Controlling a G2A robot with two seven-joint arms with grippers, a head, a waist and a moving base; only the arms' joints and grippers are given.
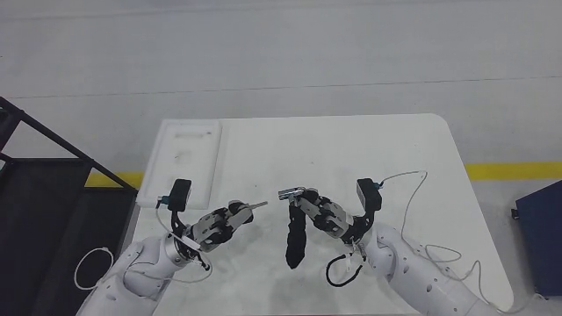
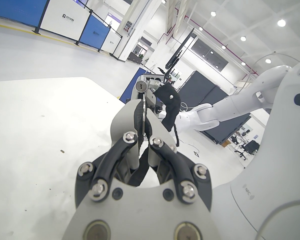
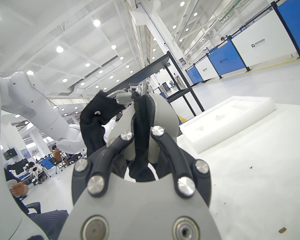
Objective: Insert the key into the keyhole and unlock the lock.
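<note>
My left gripper [image 1: 239,211] [image 2: 142,107] is shut on a flat metal key [image 1: 255,204] [image 2: 143,116], held above the table [image 1: 369,154] with its blade pointing toward the other arm. My right gripper [image 1: 305,202] [image 3: 141,101] is shut on a black fabric piece attached to a silver lock [image 1: 290,194] [image 3: 125,97]. The black fabric piece [image 1: 296,237] [image 3: 97,118] hangs from the lock. In the left wrist view the lock's round keyhole face [image 2: 140,86] sits just beyond the key tip, in line with it. A small gap separates key and lock in the top view.
A white foam tray [image 1: 186,160] [image 3: 230,123] with shallow recesses lies at the table's back left. A black frame [image 1: 39,202] stands off the table's left side. Cables [image 1: 413,180] trail by the right arm. Small crumbs dot the tabletop.
</note>
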